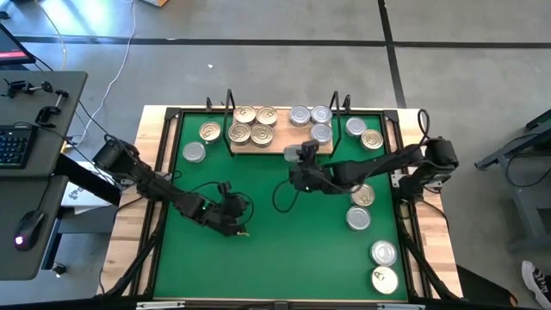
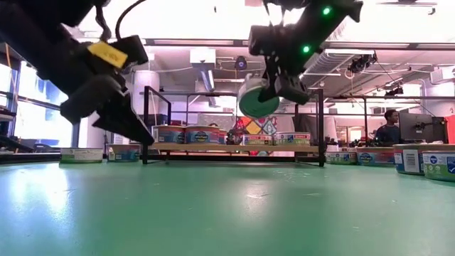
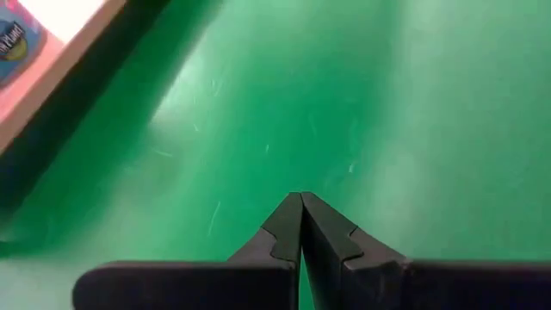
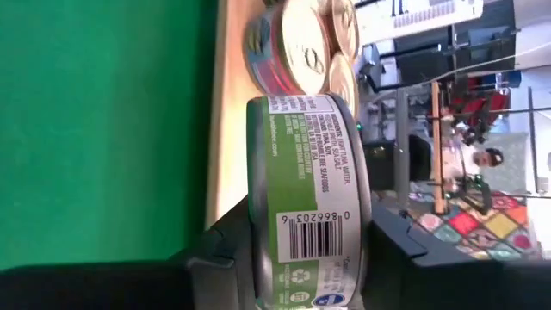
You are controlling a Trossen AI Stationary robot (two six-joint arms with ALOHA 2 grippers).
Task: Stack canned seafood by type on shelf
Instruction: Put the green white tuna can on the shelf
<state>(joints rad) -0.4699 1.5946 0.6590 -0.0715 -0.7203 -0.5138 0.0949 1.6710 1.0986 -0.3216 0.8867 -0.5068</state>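
The shelf (image 1: 280, 139), a light wood board with black wire uprights, lies at the mat's far side. Gold-lidded tins (image 1: 252, 125) stand on its left part and silver-lidded tins (image 1: 310, 116) on its right. My right gripper (image 1: 301, 155) hangs just in front of the shelf's near edge, shut on a green-labelled tin (image 4: 301, 215), which also shows in the low view (image 2: 257, 99). My left gripper (image 1: 241, 228) is shut and empty, low over the mat's left middle; its closed fingertips (image 3: 301, 207) point down at bare green mat. My right gripper pinches the tin between its two fingers, one finger (image 4: 219, 254) on one flat face and the other (image 4: 392, 245) on the opposite face. It reaches in from the table's right, slanting down. The tin stands on edge, its label wall (image 4: 306, 172) toward the wrist, clear of the mat.
Loose tins lie on the mat: two left of the shelf (image 1: 209, 131) (image 1: 195, 152), two right of it (image 1: 355, 127) (image 1: 372, 139), and several down the right side (image 1: 362, 195) (image 1: 358, 218) (image 1: 383, 252) (image 1: 384, 280). A person (image 2: 389, 126) sits far behind.
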